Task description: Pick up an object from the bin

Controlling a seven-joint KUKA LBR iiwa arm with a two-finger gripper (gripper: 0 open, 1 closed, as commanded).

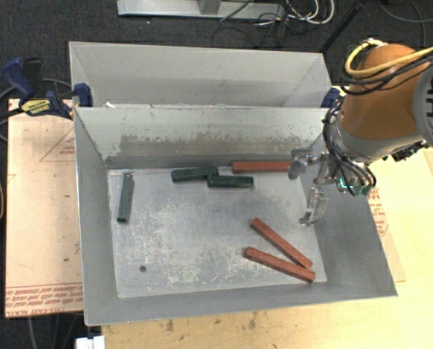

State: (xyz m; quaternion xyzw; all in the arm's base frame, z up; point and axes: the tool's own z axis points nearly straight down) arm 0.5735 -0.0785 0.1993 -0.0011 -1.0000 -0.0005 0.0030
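Where the arm reaches in from the right, the gripper (310, 215) hangs low by the right wall of the bin (201, 133); whether it is open or shut I cannot tell. Just below and left of it lie two long, slim red-brown bars (280, 243), slanted, their right ends close together. Another red bar (262, 167) and dark green bars (194, 174) lie farther up and left.

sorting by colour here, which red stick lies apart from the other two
The red stick along the back wall; the two other red sticks lie together at front right.
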